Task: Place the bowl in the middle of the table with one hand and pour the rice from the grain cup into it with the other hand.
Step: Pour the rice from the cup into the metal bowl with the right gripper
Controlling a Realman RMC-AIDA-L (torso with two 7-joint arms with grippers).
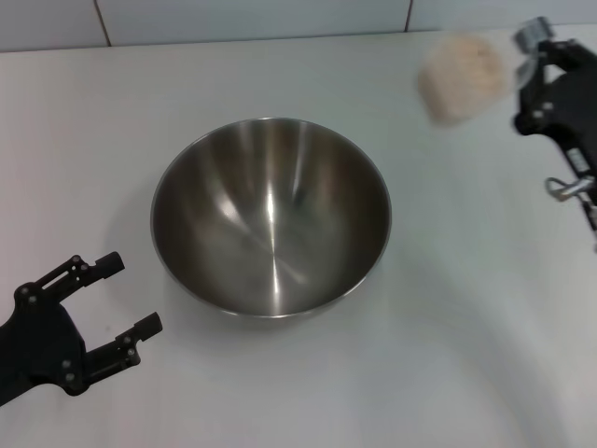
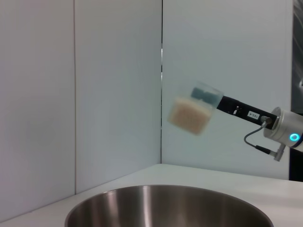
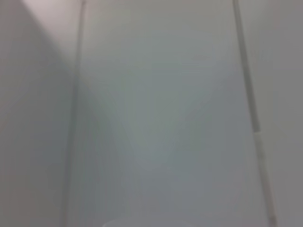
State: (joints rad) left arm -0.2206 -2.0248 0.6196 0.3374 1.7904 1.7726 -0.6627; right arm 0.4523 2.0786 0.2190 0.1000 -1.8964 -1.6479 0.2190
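While the large shiny steel bowl (image 1: 270, 217) sits mid-desk (image 1: 466, 355), I see my right gripper (image 1: 519, 58) at two o'clock, jaws clamping the small clear rice-filled cup (image 1: 460, 77) (airborne); left gripper (image 1: 117, 297) at eight o'clock, jaws wide, empty.

Table (image 1: 466, 364): white, smooth, matt. It runs under the left gripper (image 1: 135, 293), ahead of it, and across to below the right gripper (image 1: 524, 67).

Wall tiles (image 1: 252, 19): grey-white, along the table's far edge, well beyond the left gripper and just behind the right one. Thin dark joints (image 1: 103, 23) run between them.

Left wrist view: pale wall panels (image 2: 113, 94) stand behind the right gripper, with one dark vertical seam (image 2: 162, 85) beside it.

Right wrist view: pale wall (image 3: 156, 118) only, with faint seams.

Light: even and diffuse; shadows on the table are soft.
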